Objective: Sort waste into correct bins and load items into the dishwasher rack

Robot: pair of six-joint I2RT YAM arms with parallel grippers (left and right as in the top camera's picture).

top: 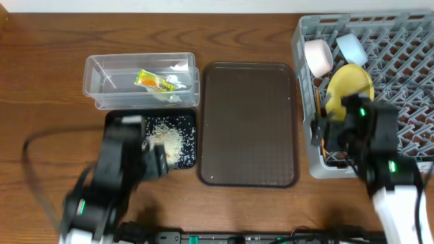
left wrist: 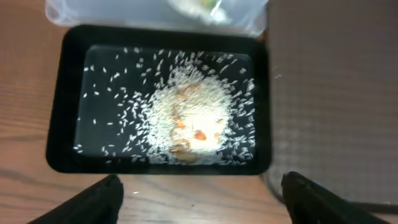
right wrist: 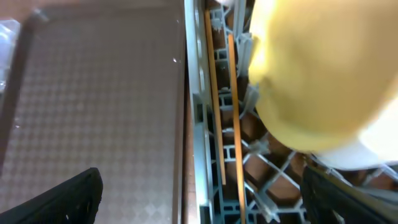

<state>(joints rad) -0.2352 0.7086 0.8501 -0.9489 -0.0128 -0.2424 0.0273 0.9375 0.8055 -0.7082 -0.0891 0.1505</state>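
Loose white rice with orange bits (left wrist: 186,118) lies heaped in the black tray bin (left wrist: 56,99). My left gripper (left wrist: 199,200) hovers open over the wood at the tray's near edge, holding nothing. Behind it, the clear tub bin (top: 95,85) holds the green-and-orange wrapper (top: 154,83) and white paper (top: 178,80). The grey dishwasher rack (top: 407,102) carries the yellow plate (top: 349,85), a white bowl (top: 317,57) and a light blue bowl (top: 351,47). Two chopsticks (right wrist: 235,124) lie inside the rack's left wall, beside the plate (right wrist: 317,68). My right gripper (right wrist: 205,200) is open above them, empty.
The brown serving tray (top: 249,125) lies between the bins and the rack, nothing on it. My right gripper straddles the rack's left wall (right wrist: 199,124), one finger over the brown tray (right wrist: 93,106). Bare wooden table (top: 41,68) surrounds everything.
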